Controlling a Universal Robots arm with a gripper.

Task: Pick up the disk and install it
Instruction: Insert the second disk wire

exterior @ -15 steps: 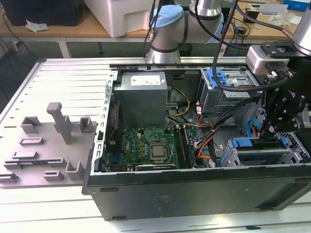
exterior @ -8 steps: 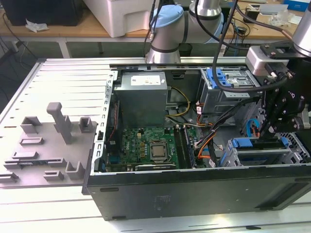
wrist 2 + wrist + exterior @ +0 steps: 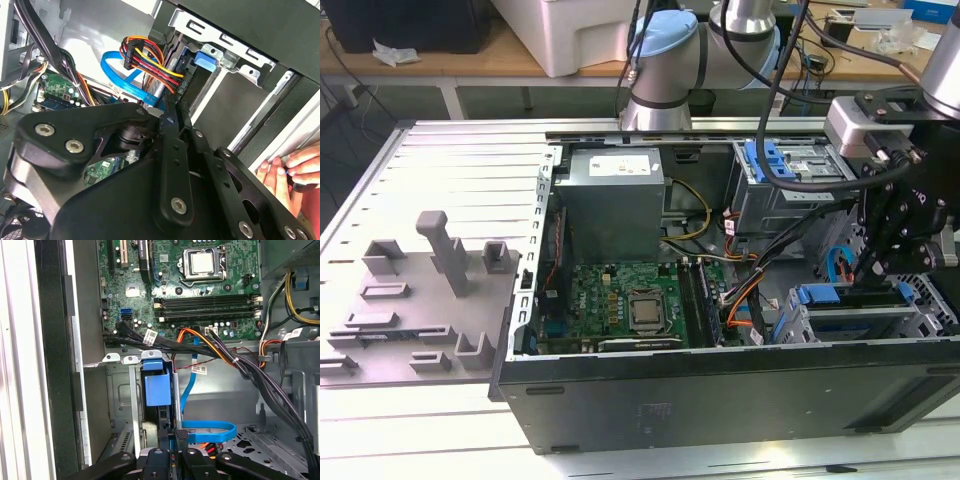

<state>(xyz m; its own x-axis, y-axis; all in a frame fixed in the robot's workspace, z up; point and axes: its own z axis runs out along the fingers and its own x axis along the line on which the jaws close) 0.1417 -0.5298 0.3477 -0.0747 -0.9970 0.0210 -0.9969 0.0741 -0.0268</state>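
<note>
The disk [image 3: 840, 298] stands on edge in the drive cage [image 3: 910, 320] at the front corner of the open computer case, on the exterior view's right. Its blue carrier tab [image 3: 156, 387] shows in both wrist views [image 3: 205, 61]. My black gripper [image 3: 872, 268] hangs over that cage, pointing down into it. Its fingers lie close together, shut, with the tips [image 3: 172, 437] right at the disk's near end [image 3: 174, 107]. I cannot tell whether they touch it.
A person's hands hold something small, off the case, past its side. A blue flat cable [image 3: 210, 430] and a coloured power plug [image 3: 150, 60] sit close to the fingers. The motherboard [image 3: 620, 300], grey power supply [image 3: 615, 200] and upper bay [image 3: 780, 165] take up the case.
</note>
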